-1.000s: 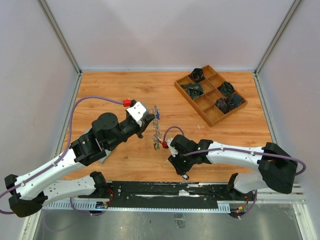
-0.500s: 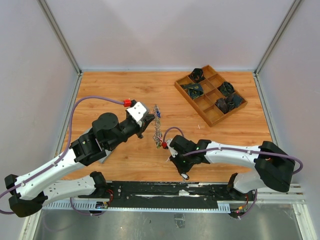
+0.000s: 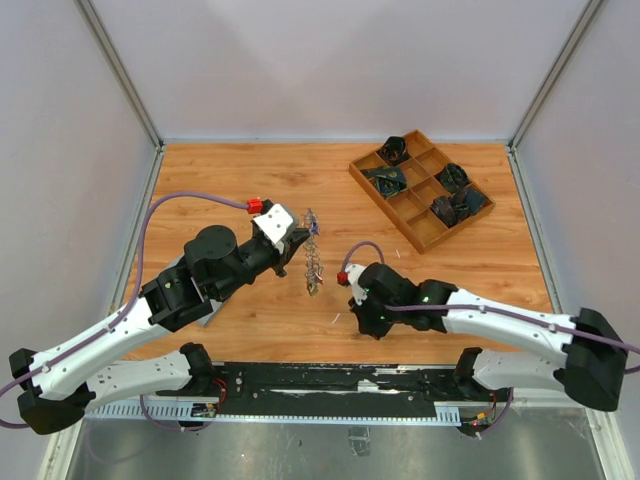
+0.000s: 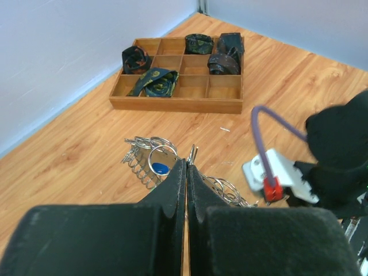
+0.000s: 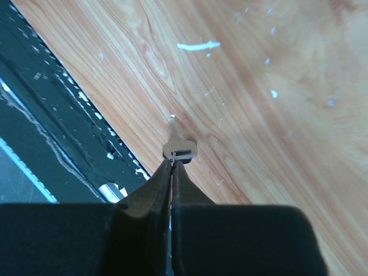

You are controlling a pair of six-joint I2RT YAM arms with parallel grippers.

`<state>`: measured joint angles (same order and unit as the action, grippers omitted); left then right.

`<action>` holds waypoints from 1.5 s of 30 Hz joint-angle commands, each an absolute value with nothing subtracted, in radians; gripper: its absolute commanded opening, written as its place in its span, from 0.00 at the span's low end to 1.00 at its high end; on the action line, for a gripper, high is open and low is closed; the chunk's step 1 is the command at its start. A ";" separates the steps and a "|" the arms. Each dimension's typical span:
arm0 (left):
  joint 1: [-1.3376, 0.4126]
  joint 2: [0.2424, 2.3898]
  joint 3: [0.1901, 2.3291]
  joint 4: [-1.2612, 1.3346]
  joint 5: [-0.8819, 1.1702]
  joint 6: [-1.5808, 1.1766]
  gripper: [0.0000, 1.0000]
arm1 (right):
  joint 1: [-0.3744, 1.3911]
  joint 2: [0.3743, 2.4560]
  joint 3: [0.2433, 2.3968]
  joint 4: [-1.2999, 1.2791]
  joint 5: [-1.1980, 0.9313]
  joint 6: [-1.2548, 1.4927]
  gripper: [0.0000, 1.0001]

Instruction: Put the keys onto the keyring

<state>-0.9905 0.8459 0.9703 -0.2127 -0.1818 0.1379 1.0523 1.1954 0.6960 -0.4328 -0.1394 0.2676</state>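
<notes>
Grasping large silver metal keyring (image 3: 313, 260) in left gripper (image 4: 187, 167), small silver metal key (image 5: 179, 150) at right gripper (image 5: 172, 165) tips: probably light, stiff, slippery; pinch flat head.

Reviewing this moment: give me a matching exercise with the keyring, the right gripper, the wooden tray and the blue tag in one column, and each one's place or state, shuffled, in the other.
Things:
1. keyring
2. right gripper
3. wooden tray
4. blue tag

Places or states:
A. at the far right of the table, dark items in several compartments
B. shut on a small silver key over the table's near edge
C. on one key in the bunch
D. pinched in the shut left gripper

Pairs: 1-D, 2-B, 3-A, 4-C
</notes>
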 commanded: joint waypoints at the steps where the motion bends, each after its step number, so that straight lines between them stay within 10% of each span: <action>1: -0.989 0.834 0.982 -0.127 -0.178 0.142 0.00 | 1.030 1.051 0.757 -0.492 -0.075 0.218 0.01; 17: -0.989 0.901 1.028 -0.141 0.008 0.201 0.00 | 1.015 0.932 1.204 -0.518 -0.053 0.085 0.01; 45: -0.989 0.897 1.037 -0.135 0.083 0.198 0.01 | 1.015 0.995 1.223 -0.358 -0.050 0.102 0.00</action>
